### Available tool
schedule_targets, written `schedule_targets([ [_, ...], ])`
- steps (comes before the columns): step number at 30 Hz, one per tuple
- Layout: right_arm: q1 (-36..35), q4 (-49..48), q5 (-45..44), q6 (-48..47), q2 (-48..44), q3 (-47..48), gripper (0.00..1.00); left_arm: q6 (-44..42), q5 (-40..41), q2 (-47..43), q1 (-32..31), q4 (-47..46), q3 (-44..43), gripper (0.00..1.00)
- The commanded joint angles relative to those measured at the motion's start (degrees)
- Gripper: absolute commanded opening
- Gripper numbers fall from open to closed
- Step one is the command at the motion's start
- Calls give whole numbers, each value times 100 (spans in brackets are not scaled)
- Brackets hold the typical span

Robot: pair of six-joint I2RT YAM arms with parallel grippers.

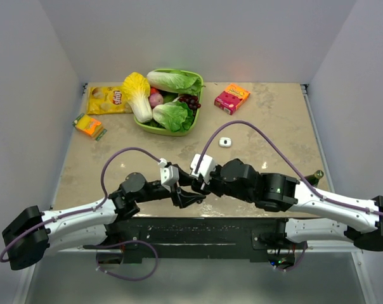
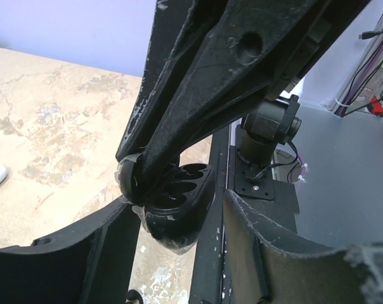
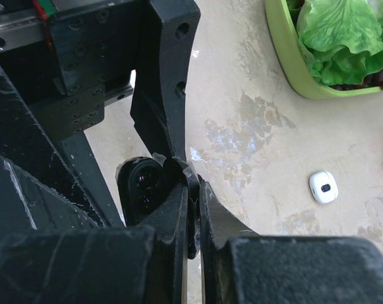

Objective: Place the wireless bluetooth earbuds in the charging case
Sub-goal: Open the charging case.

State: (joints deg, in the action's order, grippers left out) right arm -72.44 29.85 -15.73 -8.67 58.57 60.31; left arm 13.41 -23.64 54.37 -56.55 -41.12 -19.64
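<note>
The work looks to be at the fetching stage, not at insertion. The charging case (image 3: 323, 187) is held up between the two grippers. It is in the right gripper, with its lid open.

Nearer the bases than the bowl, the two grippers meet over the table's near edge around this case, a black oval holder (image 2: 179, 202) with hollow pockets. The earbuds themselves cannot be made out — they may sit in those pockets, but the frames do not show it.

The right gripper (image 3: 193, 183) is pinched almost fully together on the holder's rim and carries it. The left gripper (image 2: 179, 218) stands partly spread, one finger on either side of the holder's lower end — whether either finger touches it I cannot tell.

The next move probably calls for the left fingers to narrow onto the black case itself. The right must keep the holder steady, and the case lid is already open.
</note>
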Motion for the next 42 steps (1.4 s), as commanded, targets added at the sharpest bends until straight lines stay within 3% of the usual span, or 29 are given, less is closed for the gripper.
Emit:
schedule_targets([
  [1, -129, -163, -246, -118, -64, 253, 0, 127, -149, 82, 101, -299, -234, 54],
  [17, -323, -207, -159, -135, -266, 349, 0, 171, -115, 188, 347, -300, -172, 52],
  [27, -332, -181, -343, -127, -320, 341, 0, 267, -484, 109, 356, -440, -189, 64],
  [42, -314, -181, -405, -135, -205, 323, 0, 426, -932, 91, 356, -484, -427, 69],
])
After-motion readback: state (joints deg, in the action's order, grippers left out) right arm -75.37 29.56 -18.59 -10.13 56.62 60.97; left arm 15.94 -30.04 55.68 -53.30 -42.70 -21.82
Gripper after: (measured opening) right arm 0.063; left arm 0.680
